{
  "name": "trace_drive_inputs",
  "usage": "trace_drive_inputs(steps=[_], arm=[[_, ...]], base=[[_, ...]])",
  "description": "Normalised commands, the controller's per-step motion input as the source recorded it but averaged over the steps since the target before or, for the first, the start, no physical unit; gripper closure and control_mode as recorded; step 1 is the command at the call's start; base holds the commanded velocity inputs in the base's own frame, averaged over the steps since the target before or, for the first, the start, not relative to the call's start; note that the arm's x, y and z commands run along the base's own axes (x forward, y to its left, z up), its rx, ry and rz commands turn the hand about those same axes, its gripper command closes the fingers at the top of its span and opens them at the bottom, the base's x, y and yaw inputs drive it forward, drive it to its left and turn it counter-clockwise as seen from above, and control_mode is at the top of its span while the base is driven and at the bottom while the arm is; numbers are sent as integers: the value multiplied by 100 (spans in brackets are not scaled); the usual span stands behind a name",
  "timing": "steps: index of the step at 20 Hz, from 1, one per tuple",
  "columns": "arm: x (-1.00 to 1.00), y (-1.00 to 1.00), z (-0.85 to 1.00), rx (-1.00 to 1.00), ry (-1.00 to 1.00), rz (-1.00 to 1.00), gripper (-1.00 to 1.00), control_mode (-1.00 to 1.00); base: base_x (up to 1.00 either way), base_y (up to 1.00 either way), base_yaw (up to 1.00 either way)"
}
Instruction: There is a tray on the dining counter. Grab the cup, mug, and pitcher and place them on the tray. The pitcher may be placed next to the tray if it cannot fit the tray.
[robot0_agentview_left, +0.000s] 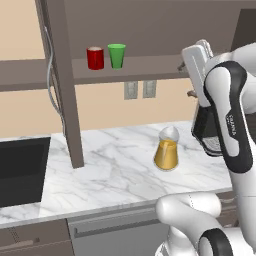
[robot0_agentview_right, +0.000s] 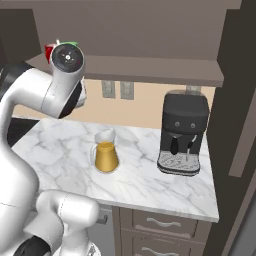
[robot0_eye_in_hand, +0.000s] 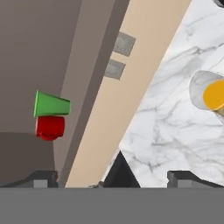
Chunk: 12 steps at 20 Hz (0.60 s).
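Nothing is held by the gripper (robot0_eye_in_hand: 112, 177): its two dark fingertips are seen spread as wide as they go at the bottom of the hand view, with empty space between them. The hand is raised high above the marble worktop (robot0_agentview_left: 110, 170), roughly level with the shelf (robot0_agentview_left: 145, 67).

On that shelf the red mug (robot0_agentview_left: 95, 58) and the green cup (robot0_agentview_left: 116, 55) stand upright, just beside each other — touching or nearly so, which cannot be settled from here. The pitcher (robot0_agentview_left: 166, 149) stands upright on the worktop below, well apart from the coffee machine (robot0_agentview_right: 183, 133) and from the black sink (robot0_agentview_left: 22, 170). No tray is visible at this station.

A first pick is judged to be in preparation, and none of the three vessels has yet been moved. If a shelf vessel is taken first, the cup is better approached from its free side, so that the mug is not knocked off. A level approach is advised, with the open fingers set either side of the body below the rim. The shelf's support post (robot0_agentview_left: 65, 85) and the board above should be kept clear of — room there looks tight. The pitcher is best gripped at its narrow neck.
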Motion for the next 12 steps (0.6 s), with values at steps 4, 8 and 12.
trace_drive_inputs(steps=[4,8,12], arm=[[27,41,2,0,-12,0,-100,-100],[28,35,4,0,-12,0,-100,-100],[40,19,13,0,-1,0,-100,-100]], base=[[0,0,0],[0,0,0],[0,0,0]])
